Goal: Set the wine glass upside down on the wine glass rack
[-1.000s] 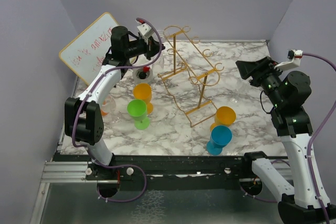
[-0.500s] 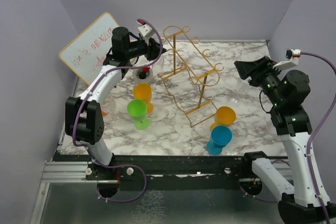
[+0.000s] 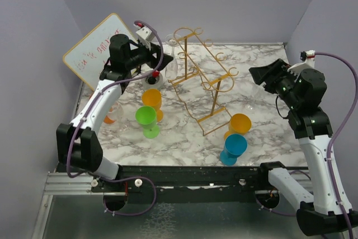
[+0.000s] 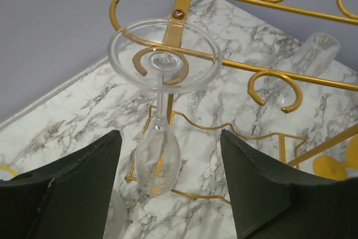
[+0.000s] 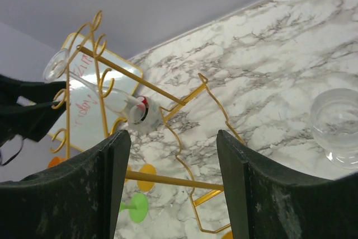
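The wine glass (image 4: 158,160) hangs upside down on the wine glass rack (image 4: 180,3). Both jaws are spread, holding nothing. The job looks done; the left arm (image 3: 98,102) should back away gently.

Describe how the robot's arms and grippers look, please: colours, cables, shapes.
The left arm and right arm have white links and black joints. A purple cable runs along each. The left fingers are wide black wedges; the right fingers look dusty and scuffed.
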Available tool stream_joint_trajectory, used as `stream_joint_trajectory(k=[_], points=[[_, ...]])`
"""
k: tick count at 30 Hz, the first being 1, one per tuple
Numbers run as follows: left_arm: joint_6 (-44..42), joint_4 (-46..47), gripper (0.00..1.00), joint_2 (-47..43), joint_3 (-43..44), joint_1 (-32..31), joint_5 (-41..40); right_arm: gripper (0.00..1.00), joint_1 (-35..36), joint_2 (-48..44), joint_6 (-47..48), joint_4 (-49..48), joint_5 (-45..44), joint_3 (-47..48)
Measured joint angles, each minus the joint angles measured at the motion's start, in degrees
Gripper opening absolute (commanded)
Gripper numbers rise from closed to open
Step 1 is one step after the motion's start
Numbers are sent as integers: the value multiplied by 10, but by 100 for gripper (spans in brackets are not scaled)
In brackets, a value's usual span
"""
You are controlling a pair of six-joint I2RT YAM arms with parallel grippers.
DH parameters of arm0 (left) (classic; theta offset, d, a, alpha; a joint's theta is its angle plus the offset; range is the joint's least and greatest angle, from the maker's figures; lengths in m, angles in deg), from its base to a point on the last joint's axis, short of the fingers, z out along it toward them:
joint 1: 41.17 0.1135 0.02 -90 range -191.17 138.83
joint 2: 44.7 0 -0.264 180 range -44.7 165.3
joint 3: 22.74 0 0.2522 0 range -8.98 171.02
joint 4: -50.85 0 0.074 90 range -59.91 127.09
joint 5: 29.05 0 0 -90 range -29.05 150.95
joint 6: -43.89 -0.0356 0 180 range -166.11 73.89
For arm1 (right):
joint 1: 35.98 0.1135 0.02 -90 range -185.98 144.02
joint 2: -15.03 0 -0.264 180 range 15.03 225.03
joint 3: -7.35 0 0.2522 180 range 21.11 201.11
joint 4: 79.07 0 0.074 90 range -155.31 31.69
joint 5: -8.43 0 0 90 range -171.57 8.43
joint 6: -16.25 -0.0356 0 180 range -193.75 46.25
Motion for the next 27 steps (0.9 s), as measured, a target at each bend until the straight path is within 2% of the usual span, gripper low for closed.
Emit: stream_joint_trajectory(k=[7,13,19,27], points=[[70,-55,99,-141,-63,0,-129,67,0,50,29,87,-34,29],[148,-130,99,-233,-78,4,-267,67,0,92,72,190,-75,67],[192,-185,99,-289,-121,7,-301,67,0,82,107,255,-81,54],[253,-175,99,-341,-177,7,-265,63,0,75,142,328,-78,44]])
